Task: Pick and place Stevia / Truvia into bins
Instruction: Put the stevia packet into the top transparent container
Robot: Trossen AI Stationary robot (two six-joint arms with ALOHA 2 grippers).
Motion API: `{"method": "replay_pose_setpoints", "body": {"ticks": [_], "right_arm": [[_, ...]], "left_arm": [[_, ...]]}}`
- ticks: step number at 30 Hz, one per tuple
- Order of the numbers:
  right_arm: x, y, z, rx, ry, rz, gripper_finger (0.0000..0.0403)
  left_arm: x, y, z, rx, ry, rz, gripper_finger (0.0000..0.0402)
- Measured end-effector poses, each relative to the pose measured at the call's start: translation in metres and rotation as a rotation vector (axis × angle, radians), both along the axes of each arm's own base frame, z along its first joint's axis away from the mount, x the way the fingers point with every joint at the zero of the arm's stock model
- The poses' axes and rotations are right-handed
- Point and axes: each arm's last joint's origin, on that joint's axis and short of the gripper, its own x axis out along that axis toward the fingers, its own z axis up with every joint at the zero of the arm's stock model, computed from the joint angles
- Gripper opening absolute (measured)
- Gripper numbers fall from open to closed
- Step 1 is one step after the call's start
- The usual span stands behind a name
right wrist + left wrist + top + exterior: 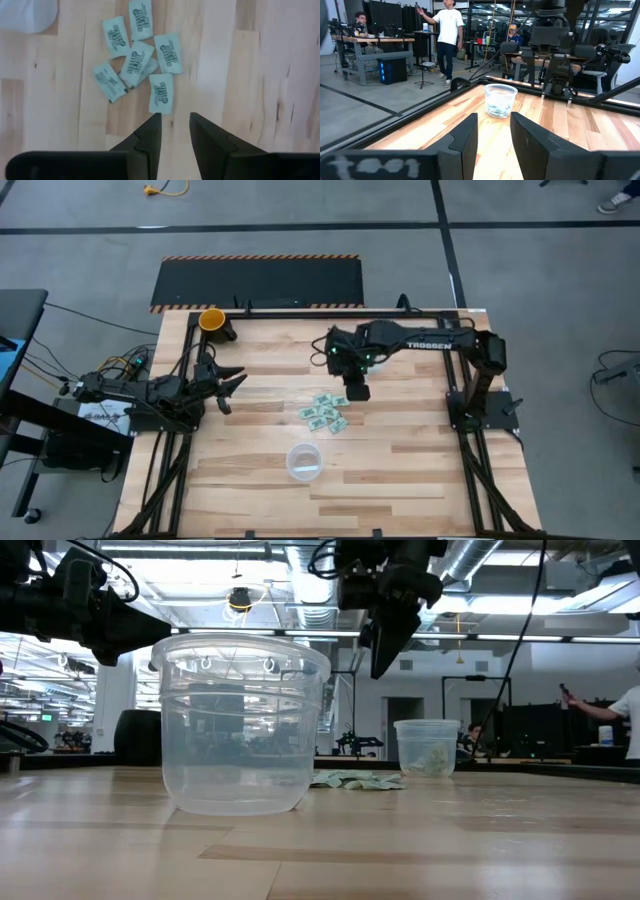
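Left gripper [232, 385] waits near the left edge of the table [420, 480], raised off the surface, fingers parted and empty — in its wrist view the gap between them shows bare wood, with a clear cup [500, 100] holding some packets farther off. An orange-yellow cup [212, 319] stands at the far left corner and is no part of the job.

Toward the middle of the table, nearer the front edge, stands an empty clear cup [304, 461]. Beyond it lies the loose cluster of green-and-white Stevia packets [325, 414], flat on the wood, several overlapping; the right wrist view counts about six [137, 57].

Right gripper [356, 388] hangs above the table just right of and beyond the cluster, clear of the surface. Its fingers stand apart with nothing between them; the nearest packet [161, 93] lies just ahead of the tips.

Judgement: the step in hand is the approach for a pick; no packet is gripped at present. The next move calls for a descent onto a single packet at the cluster's edge — the flat paper offers little to pinch, and the overlapping ones risk a double lift.
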Motion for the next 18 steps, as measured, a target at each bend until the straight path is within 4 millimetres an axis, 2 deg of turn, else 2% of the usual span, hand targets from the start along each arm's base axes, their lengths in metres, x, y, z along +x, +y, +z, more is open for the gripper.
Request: {"method": "replay_pose_setpoints", "body": {"ticks": [7, 18], "right_arm": [[0.004, 0.018, -0.002, -0.001, -0.007, -0.046, 0.0095], [0.006, 0.029, -0.002, -0.057, -0.008, -0.074, 0.0095]], "left_arm": [[0.0, 0.0, 0.0, 0.0, 0.001, 0.0, 0.0104], [0.0, 0.0, 0.0, 0.0, 0.001, 0.0, 0.0104]]}}
